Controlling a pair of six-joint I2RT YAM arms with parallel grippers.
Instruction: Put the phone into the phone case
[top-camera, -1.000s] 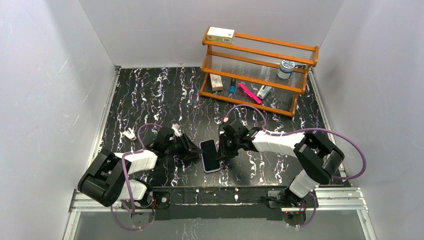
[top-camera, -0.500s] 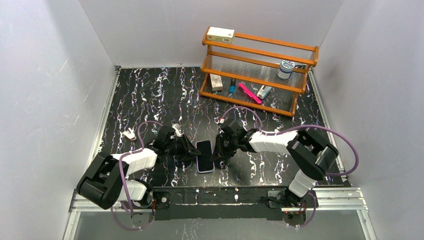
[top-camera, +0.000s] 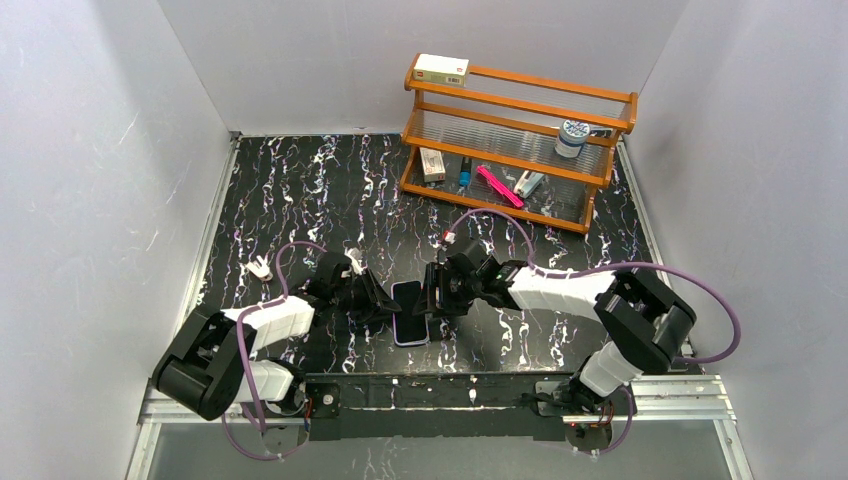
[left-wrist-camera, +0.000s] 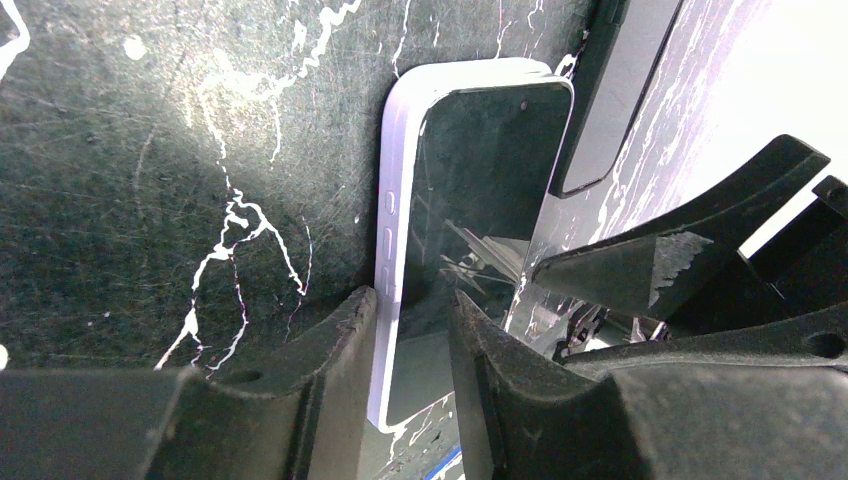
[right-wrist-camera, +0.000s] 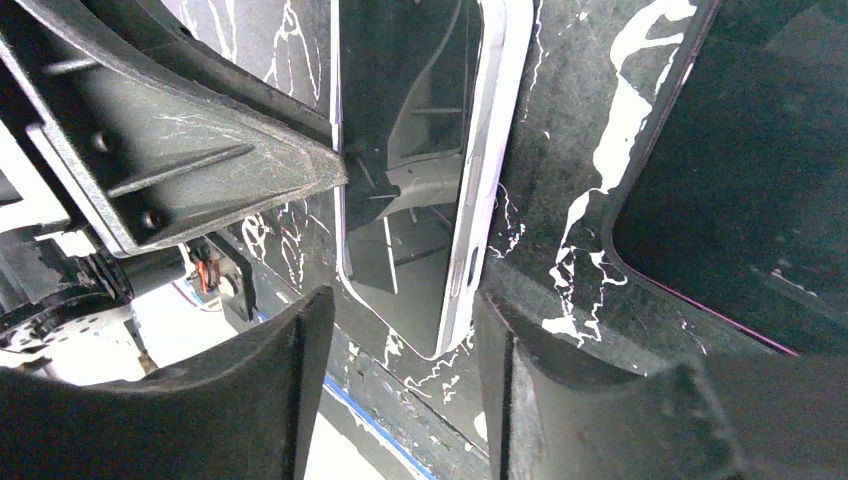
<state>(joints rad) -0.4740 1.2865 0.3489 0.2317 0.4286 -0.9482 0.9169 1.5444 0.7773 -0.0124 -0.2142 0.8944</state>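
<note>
Left gripper (left-wrist-camera: 410, 305) pinches phone case (left-wrist-camera: 395, 210) rim at lower centre, right gripper (right-wrist-camera: 405, 300) spread around phone (left-wrist-camera: 490, 170); a tug from the left could lever an unseated corner out.

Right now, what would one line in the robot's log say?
stage: phone not yet fully seated in phone case | left gripper: clamped on phone case edge | right gripper: open, straddling phone end
</note>
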